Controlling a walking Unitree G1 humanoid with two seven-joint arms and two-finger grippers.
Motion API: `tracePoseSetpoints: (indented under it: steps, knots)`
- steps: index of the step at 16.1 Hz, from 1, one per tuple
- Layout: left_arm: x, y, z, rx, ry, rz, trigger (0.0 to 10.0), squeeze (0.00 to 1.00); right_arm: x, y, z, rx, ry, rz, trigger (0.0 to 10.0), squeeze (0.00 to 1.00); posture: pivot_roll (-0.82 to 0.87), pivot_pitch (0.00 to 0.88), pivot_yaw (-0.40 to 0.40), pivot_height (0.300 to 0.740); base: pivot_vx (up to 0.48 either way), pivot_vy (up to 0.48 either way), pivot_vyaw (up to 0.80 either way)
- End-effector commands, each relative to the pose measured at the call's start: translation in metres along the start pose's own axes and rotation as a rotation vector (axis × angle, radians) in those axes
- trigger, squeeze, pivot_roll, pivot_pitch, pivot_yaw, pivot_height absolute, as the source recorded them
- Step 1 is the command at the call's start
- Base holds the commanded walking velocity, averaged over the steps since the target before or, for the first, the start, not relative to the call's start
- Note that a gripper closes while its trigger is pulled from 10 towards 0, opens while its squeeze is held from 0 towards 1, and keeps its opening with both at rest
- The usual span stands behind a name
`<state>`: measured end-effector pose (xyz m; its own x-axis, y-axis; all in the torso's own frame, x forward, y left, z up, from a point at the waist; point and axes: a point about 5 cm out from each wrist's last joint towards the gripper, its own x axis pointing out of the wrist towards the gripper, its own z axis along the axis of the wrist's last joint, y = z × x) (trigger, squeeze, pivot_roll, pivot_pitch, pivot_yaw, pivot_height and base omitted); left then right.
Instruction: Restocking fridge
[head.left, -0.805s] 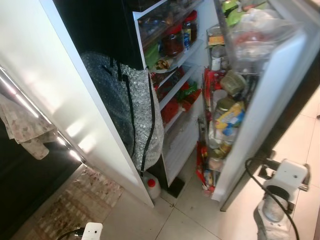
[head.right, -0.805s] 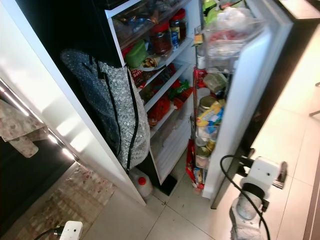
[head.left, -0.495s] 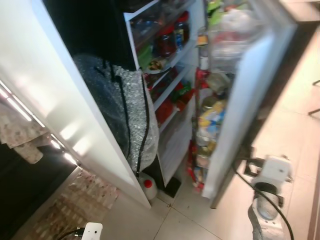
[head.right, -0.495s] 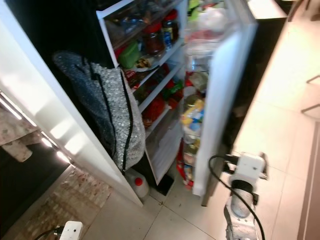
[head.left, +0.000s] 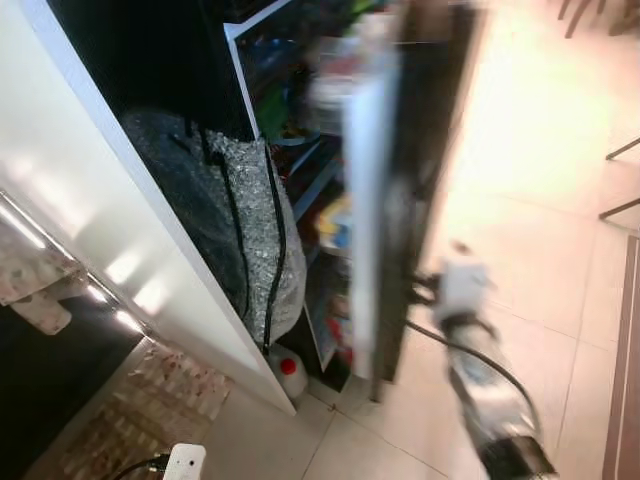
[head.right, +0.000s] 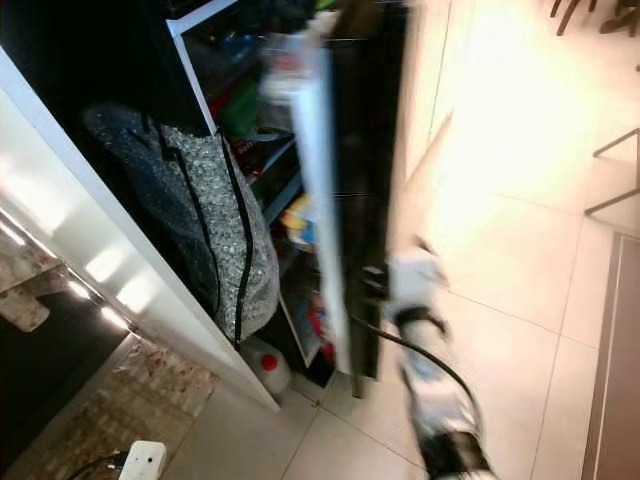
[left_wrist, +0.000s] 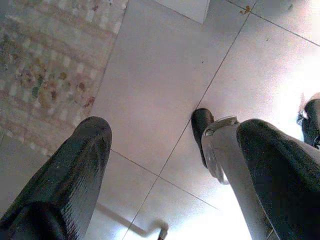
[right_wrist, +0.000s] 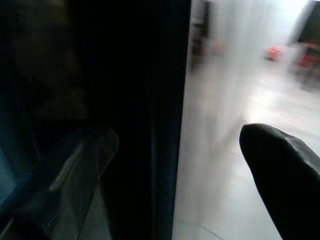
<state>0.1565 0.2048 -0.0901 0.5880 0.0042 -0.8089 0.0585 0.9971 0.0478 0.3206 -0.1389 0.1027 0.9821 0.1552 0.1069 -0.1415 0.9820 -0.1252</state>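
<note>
Fridge door: seen nearly edge-on and blurred, its white inner face turned toward the shelves, its dark outer face toward the tiled floor.
Fridge shelves: a narrow slice shows between the cabinet edge and the door; blurred green, red and yellow items sit on them, too smeared to name.
Right end effector: at the door's dark outer side near its lower part; fingers apart, one finger against the dark door panel, the other out over the pale floor side; clamped on nothing.
Right arm: silver, blurred, with a black cable looping from the wrist toward the door.
Left end effector: hangs low over the floor tiles, fingers wide apart, nothing between them; a patterned rug lies beside one finger.
Silver padded bag: stands in the dark gap left of the fridge cabinet, black straps running down its front, leaning against the fridge's side.
Red-capped bottle: on the floor at the foot of the bag, by the fridge's bottom corner.
White panel: glossy, slants across the left with bright reflections.
Cloth: pale and patterned, hangs at the far left edge.
</note>
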Motion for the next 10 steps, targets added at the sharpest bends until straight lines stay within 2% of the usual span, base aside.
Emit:
tracePoseSetpoints:
  steps: [1,3,5,7,10]
  knots:
    - [-0.002,0.004,-0.006,0.001,0.019,0.018,10.0,0.00,0.011,0.036,0.014,0.021,-0.052,0.178,10.0,0.00,-0.03,0.059,0.124,0.740,0.000,0.000,0.00]
    - [-0.002,0.003,-0.005,-0.003,0.016,0.020,10.0,0.00,0.013,0.065,0.020,0.021,-0.065,0.342,10.0,0.00,-0.02,0.053,0.117,0.740,0.000,0.000,0.00]
    - [-0.001,0.003,-0.005,-0.011,0.013,0.024,10.0,0.00,0.011,0.088,0.026,0.051,-0.087,0.439,10.0,0.00,-0.02,0.050,0.111,0.740,0.000,0.000,0.00]
    - [-0.001,0.002,-0.005,-0.014,0.012,0.025,10.0,0.00,0.007,0.094,0.025,0.081,-0.075,0.464,10.0,0.00,-0.01,0.048,0.107,0.740,0.000,0.000,0.00]
    - [-0.001,0.002,-0.004,-0.012,0.014,0.024,10.0,0.00,0.002,0.091,0.015,0.087,-0.043,0.489,10.0,0.00,-0.03,0.044,0.106,0.740,0.000,0.000,0.00]
